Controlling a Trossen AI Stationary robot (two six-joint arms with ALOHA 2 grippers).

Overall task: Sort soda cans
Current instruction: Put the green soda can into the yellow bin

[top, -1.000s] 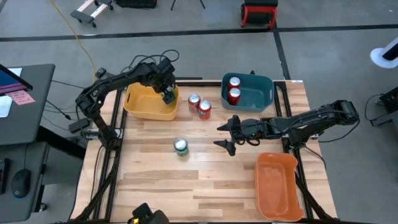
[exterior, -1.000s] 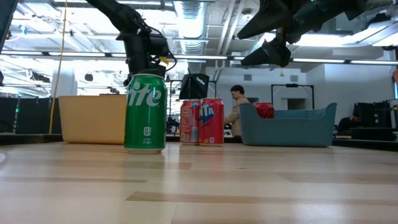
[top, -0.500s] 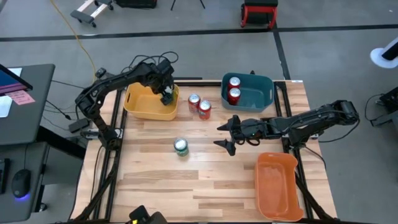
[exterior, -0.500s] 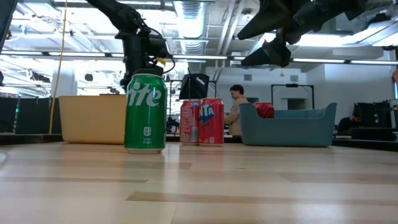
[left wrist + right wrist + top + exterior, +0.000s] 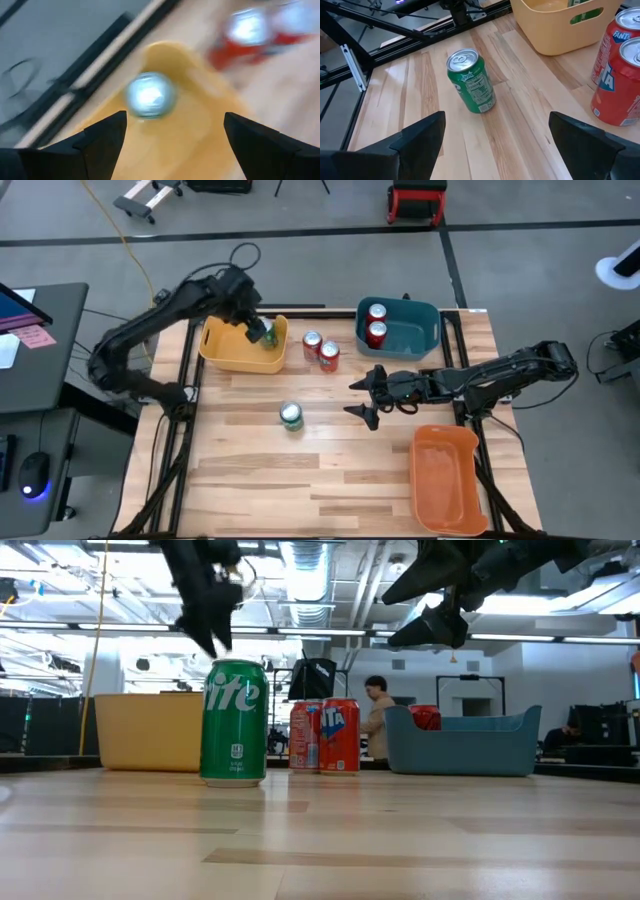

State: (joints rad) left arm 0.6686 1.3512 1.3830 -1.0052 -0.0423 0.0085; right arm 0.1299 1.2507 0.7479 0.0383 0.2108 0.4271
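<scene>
One green can (image 5: 268,335) stands upright in the yellow bin (image 5: 228,350); its silver top (image 5: 150,96) shows in the left wrist view. My left gripper (image 5: 175,120) hangs open above it, touching nothing. A second green can (image 5: 291,416) stands on the table's middle. Two red cans (image 5: 312,343) (image 5: 328,355) stand side by side on the table between the bins. Two more red cans (image 5: 376,313) (image 5: 376,333) stand in the blue bin (image 5: 415,335). My right gripper (image 5: 365,395) hovers open above the table, to the right of the second green can (image 5: 471,80).
An orange bin (image 5: 447,478) sits at the table's near right corner. Bare wood lies across the near half of the table (image 5: 260,480). The yellow and blue bins stand along the far edge. People show in the room behind the table (image 5: 380,720).
My left gripper has risen over the yellow bin's right end. The green can that it covered there now stands free in that bin. My right arm has kept still.
</scene>
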